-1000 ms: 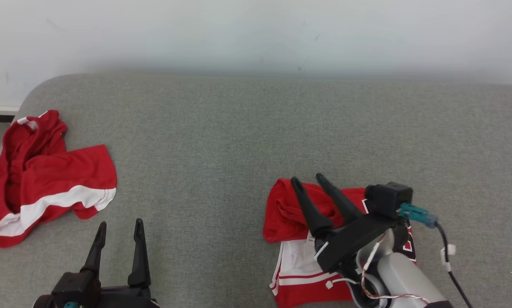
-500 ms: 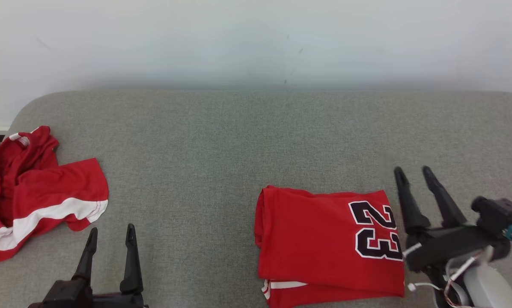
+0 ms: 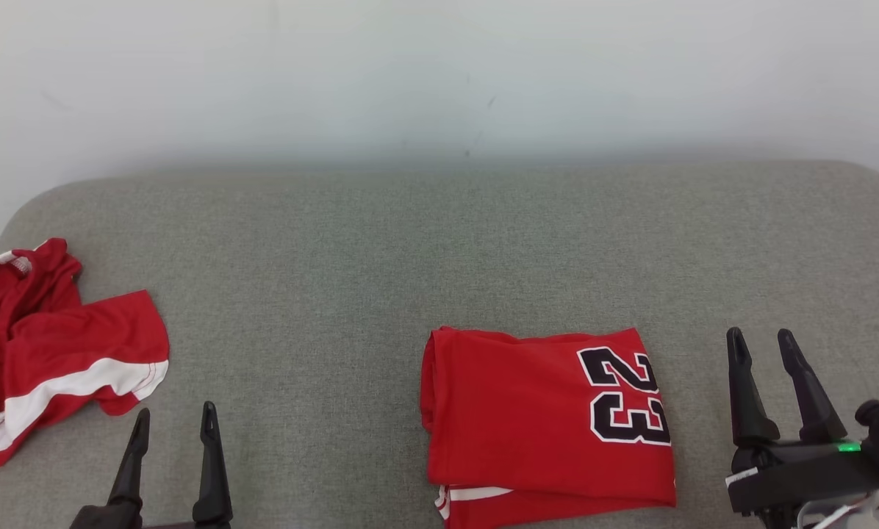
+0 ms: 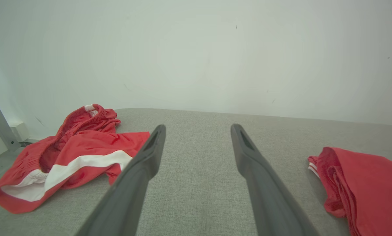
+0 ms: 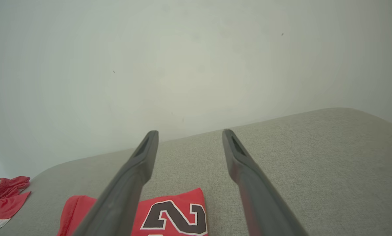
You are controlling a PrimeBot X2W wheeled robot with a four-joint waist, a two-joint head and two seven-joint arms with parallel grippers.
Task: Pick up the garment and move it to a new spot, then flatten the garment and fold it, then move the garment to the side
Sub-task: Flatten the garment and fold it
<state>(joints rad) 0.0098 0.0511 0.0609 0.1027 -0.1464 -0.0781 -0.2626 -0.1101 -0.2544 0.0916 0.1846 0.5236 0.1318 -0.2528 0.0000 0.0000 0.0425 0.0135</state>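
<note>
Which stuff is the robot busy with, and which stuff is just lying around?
For the job:
- the folded red number 23 jersey, lying flat on the grey fabric surface

Just lying about:
- the crumpled red and white shorts, near the surface's left edge

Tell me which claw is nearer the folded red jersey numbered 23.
Right. The right claw is just off the numbered edge of the folded red jersey; the left claw is farther off its other side, nearer the crumpled red-and-white shorts.
</note>
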